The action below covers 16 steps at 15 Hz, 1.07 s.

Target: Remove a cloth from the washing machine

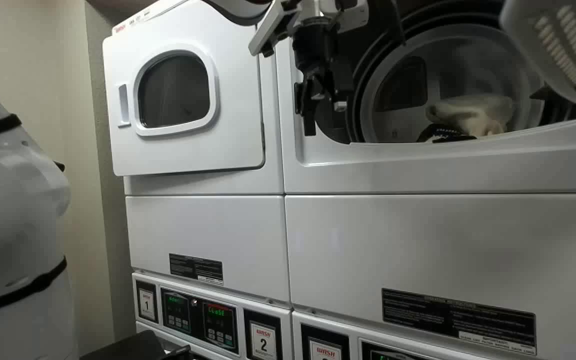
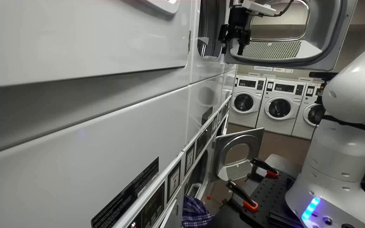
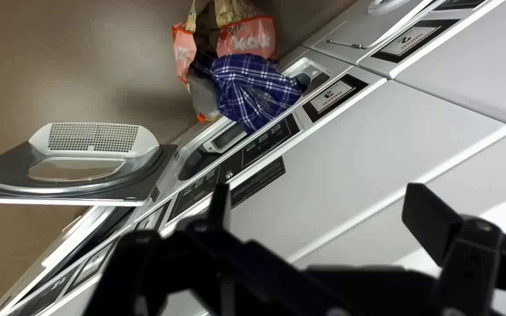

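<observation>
The upper machine's front [image 1: 418,170] has a round opening whose rim [image 1: 368,115] frames a dark drum. A cream cloth [image 1: 470,112] lies inside at the bottom, beside a black cloth with white marks [image 1: 445,134]. My gripper [image 1: 324,117] points down in front of the opening, at its left edge in that exterior view. It also shows before the open door in an exterior view [image 2: 232,50]. In the wrist view the fingers [image 3: 319,197] are wide apart with nothing between them. The cloths in the drum are not in the wrist view.
The upper door [image 2: 333,41] stands open beside the gripper. Below, a lower door [image 3: 73,175] is open too. A blue plaid cloth [image 3: 253,87] lies over a pink bag [image 3: 246,37] by the lower machine. A black perforated mount [image 2: 265,196] carries the arm's base.
</observation>
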Each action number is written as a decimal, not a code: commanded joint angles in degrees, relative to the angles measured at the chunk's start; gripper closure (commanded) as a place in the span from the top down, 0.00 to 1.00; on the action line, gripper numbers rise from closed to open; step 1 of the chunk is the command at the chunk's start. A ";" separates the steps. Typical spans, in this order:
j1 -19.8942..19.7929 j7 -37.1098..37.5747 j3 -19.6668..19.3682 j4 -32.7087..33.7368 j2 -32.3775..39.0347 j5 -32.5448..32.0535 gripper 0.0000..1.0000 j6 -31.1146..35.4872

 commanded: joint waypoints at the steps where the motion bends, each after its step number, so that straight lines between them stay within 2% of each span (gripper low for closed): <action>1: -0.31 -0.14 0.23 0.12 0.07 0.13 1.00 -0.10; 5: 0.06 -1.58 -0.65 2.02 2.84 1.04 1.00 1.15; 7: 0.19 -2.50 -1.16 4.23 5.90 1.37 1.00 3.97; 11: 0.51 -6.25 -2.56 11.60 14.81 2.98 1.00 11.08; 16: 0.85 -13.93 -2.26 21.50 26.43 7.81 1.00 20.12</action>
